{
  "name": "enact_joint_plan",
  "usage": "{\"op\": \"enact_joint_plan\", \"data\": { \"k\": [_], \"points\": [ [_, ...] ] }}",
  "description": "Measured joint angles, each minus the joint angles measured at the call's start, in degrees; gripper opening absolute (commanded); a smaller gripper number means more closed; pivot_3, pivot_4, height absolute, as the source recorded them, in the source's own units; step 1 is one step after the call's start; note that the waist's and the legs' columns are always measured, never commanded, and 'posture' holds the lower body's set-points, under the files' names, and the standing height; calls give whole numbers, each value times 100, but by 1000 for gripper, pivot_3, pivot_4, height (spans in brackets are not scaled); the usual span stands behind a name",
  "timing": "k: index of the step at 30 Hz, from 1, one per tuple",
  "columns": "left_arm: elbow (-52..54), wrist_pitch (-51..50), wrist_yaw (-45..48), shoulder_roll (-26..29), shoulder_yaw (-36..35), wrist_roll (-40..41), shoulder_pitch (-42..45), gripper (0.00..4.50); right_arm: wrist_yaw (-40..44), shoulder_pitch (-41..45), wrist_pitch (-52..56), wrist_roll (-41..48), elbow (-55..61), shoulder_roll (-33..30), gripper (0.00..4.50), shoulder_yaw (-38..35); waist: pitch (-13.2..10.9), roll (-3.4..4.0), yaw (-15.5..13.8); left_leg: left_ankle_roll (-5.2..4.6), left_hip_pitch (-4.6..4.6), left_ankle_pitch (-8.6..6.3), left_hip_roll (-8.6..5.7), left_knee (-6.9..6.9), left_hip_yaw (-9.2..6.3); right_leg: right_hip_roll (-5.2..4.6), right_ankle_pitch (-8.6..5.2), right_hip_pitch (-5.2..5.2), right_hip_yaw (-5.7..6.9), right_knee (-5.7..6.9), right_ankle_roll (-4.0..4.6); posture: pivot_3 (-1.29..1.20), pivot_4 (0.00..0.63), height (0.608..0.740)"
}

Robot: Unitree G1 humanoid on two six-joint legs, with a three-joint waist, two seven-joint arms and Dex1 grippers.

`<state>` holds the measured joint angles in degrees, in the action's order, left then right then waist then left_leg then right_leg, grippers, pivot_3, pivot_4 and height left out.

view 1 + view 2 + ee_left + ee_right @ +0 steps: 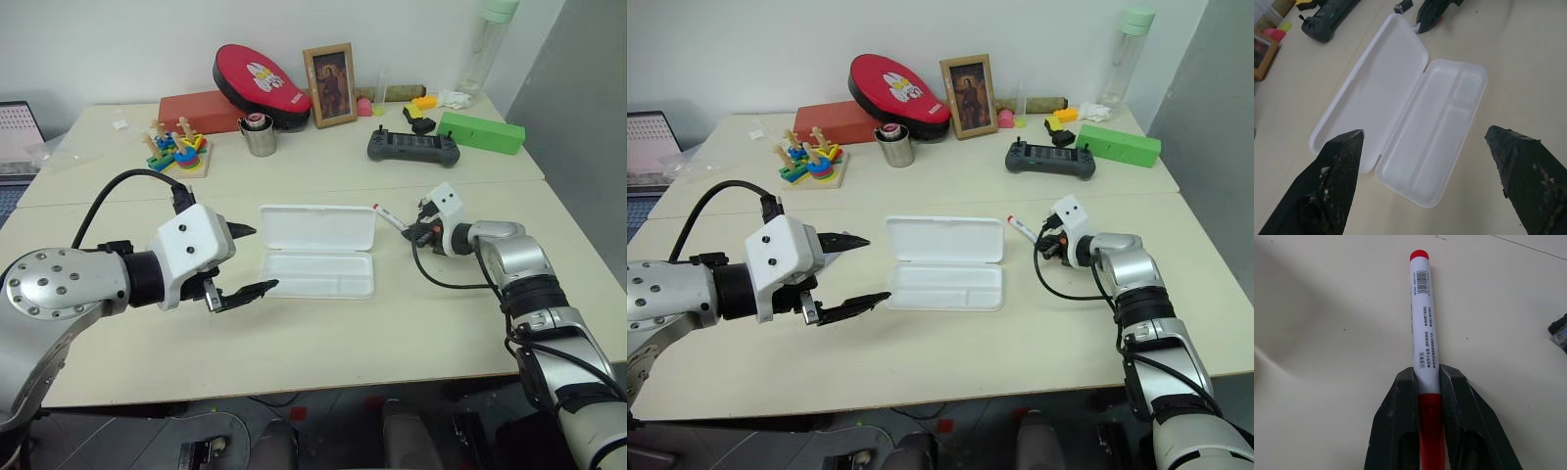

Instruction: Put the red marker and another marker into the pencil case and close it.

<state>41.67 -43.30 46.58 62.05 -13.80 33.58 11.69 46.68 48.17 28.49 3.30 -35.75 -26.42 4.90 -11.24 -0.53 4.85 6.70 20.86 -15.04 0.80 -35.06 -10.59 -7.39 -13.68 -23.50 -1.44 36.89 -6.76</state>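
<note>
Right now the red marker sits pinched between the two black fingers of the right claw — the fingers press against the barrel where the white body meets the red cap, with the cap end running back between them and the small red end pointing away. From the head views the marker lies low over the pale surface, just beside the far right corner of the pencil case, which lies open and flat with nothing inside.

The marker is slim and round, its smooth white barrel printed with a barcode and small lines of text. The pencil case is glossy white plastic with rounded corners; its lid is folded back flat and its tray is split by low ridges into compartments.

The left claw hovers released near the case's left end — its tapered black fingers spread wide, their surfaces rough and speckled. The surface is matte cream, with a seam running across it behind the case.
</note>
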Motion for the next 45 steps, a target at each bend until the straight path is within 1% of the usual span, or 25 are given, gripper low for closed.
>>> {"op": "enact_joint_plan", "data": {
  "k": [3, 7, 12, 19, 23, 25, 27, 30, 31, 36, 38, 41, 45],
  "points": [
    [-3, -2, -50, -45, 16, -7, 7, 4245, 23, -68, 82, -5, 185, -122, 278, 62, 0, 0, -4, 0, 2, 0, 0, 0, 0, 0, 0, 0, 0, -1, 0, 0, 150, 740],
    [-47, -28, -94, -85, 6, 25, 4, 4245, 149, -259, 384, 28, 753, -517, 278, 57, 0, 0, -13, 0, 3, 0, 0, 0, 0, 0, 0, -1, 0, -2, 0, 0, 150, 740],
    [-219, -49, -111, -190, -202, 80, -117, 4245, 698, -510, 1101, 466, 2344, -1330, 278, -153, -1, 2, -23, -1, 2, -1, 0, 0, 0, 0, -1, 0, 1, -2, -1, 0, 150, 740],
    [-431, -151, -159, -333, -347, 281, -42, 4245, 1164, -743, 1655, 1030, 3511, -1927, 278, -280, -2, 3, -25, -1, 2, 0, 0, -6, 4, -1, 0, 1, -3, 2, -5, 0, 150, 740],
    [-543, -152, -167, -340, -356, 311, -10, 4245, 1407, -772, 1760, 1407, 4076, -2052, 278, -368, -2, 3, -23, -1, 0, 0, 0, -6, 6, -1, 0, 0, -3, 2, -4, 0, 150, 740],
    [-655, -146, -202, -367, -356, 292, -31, 4245, 1554, -798, 1770, 1606, 4479, -1958, 278, -272, -2, 3, -16, -1, 0, 0, 1, -6, 6, 0, 0, 0, -3, 2, -4, 0, 150, 740],
    [-717, -137, -216, -389, -326, 229, -144, 4245, 1583, -795, 1622, 1615, 4803, -1664, 278, 90, 0, -1, 2, -1, -4, 0, 1, -6, 10, 1, 0, 1, -8, 3, -5, 0, 150, 740],
    [-794, -125, -221, -401, -298, 158, -213, 4245, 1569, -793, 1292, 1473, 4817, -1243, 278, 765, 0, -1, -17, 0, 0, 0, 1, -9, 9, 1, 2, 0, -8, 4, -8, 0, 150, 740],
    [-800, -121, -224, -401, -299, 145, -213, 4245, 1563, -792, 1189, 1400, 4769, -1162, 278, 882, 0, -2, -33, 0, 0, 0, 1, -9, 9, 0, 2, 0, -8, 2, -8, 0, 150, 740],
    [-816, -93, -255, -415, -311, 17, -282, 4245, 1305, -616, 509, 968, 4107, -459, 278, 1377, 2, -3, -53, 0, -2, 0, 1, -8, 9, 1, 3, -1, -7, 2, -6, 0, 150, 740],
    [-810, -92, -284, -457, -316, 4, -325, 4245, 1217, -576, 164, 686, 3633, -225, 278, 1613, 1, -4, -50, 0, -1, 0, 1, -8, 9, 1, 3, -1, -8, 1, -6, 0, 150, 740],
    [-800, -92, -331, -480, -320, -9, -390, 4245, 1089, -434, -253, 348, 3015, -5, 278, 1781, 1, -3, -44, 1, 0, 0, 1, -8, 9, 1, 3, -2, -7, 2, -6, 0, 150, 740],
    [-796, -92, -344, -483, -329, -19, -435, 4245, 1078, -381, -728, 65, 2591, 78, 278, 1879, 1, -3, -41, 1, 0, 0, 1, -7, 9, 1, 3, -2, -8, 1, -6, 0, 150, 740]
  ]
}}
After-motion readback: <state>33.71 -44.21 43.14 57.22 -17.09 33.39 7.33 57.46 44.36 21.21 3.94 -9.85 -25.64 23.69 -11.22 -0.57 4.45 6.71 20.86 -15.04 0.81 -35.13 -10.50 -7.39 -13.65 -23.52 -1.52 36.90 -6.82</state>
